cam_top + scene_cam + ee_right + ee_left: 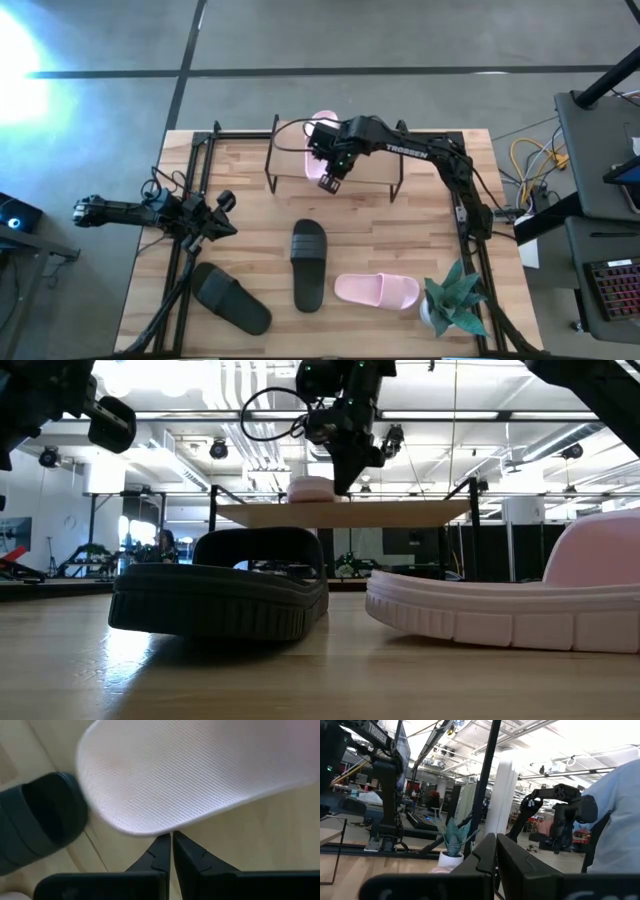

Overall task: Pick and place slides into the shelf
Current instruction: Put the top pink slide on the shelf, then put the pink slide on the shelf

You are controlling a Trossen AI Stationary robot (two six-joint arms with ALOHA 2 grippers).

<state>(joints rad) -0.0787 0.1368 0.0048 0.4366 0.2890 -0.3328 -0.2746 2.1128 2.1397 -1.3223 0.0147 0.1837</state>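
My right claw (327,184) hangs over the shelf (300,165), fingers pressed together and holding nothing — its tip sits just beside the heel of a pale pink slide (200,775) lying on the shelf's plank top. My left claw (222,203), also closed and empty, waits near the left edge of the bench (400,240). In front of the shelf, three more slides lie on the bench: a black slide (308,264) in the middle, a second black slide (232,299) angled to its left, and another pink slide (376,290) to its right — beside a small potted plant (455,300).
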